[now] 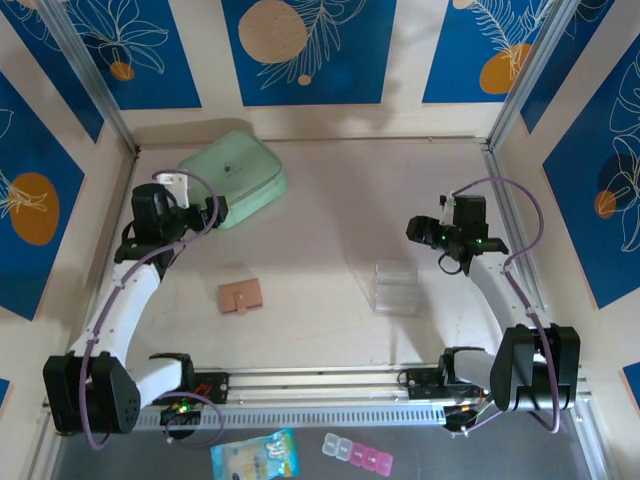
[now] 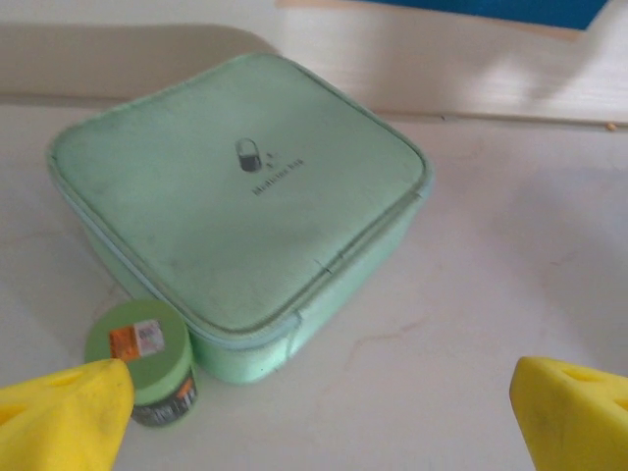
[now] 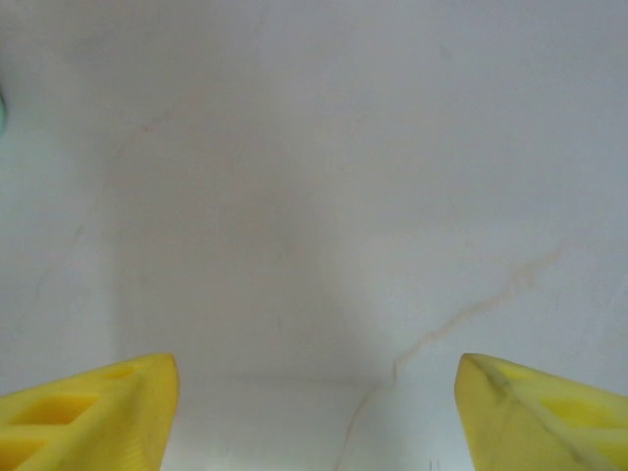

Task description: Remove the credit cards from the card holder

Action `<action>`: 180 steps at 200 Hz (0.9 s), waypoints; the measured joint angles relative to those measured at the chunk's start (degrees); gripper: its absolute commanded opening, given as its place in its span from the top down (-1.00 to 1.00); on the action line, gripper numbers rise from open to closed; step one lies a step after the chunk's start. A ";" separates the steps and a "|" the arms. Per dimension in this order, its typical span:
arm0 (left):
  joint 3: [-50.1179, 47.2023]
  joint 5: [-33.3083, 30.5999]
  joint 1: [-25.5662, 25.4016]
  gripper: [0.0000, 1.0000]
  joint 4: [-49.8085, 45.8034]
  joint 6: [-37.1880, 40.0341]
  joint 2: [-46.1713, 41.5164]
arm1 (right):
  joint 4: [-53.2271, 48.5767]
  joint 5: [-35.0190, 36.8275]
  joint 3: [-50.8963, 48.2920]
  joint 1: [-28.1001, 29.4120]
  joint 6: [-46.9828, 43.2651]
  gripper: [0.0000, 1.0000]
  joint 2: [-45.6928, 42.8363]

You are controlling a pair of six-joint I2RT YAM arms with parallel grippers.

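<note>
Card holder (image 1: 240, 297) lies folded shut on the worktop (image 1: 330, 220), nearer the left arm (image 1: 125, 290). Farther back, left gripper (image 2: 314, 383), facing the mint-green case (image 2: 245, 186), and right gripper (image 3: 314, 368) both gape empty, well apart from the holder. Risk: flat leather slides or lifts whole if the snap resists. Credit cards presumably tucked inside; count untellable.

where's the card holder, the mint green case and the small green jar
card holder (image 1: 240, 297), top external view, middle of its tan cover
mint-green case (image 2: 245, 196), left wrist view, centre of its top face
small green jar (image 2: 137, 345), left wrist view, on its lid
</note>
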 measured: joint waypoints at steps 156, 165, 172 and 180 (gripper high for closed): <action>-1.51 -0.35 0.00 -1.00 -10.95 7.02 -6.29 | -17.75 4.70 0.02 5.79 5.40 0.47 1.20; -1.57 -0.63 0.00 -1.00 -10.91 7.15 -6.45 | -17.70 4.59 0.02 6.01 5.53 0.48 1.95; -1.64 -0.74 0.00 -1.00 -10.93 7.17 -6.56 | -17.66 4.57 0.02 6.12 5.66 0.50 2.38; -1.73 -0.79 0.00 -1.00 -10.91 7.17 -6.67 | -17.53 4.57 0.02 6.19 5.75 0.53 2.93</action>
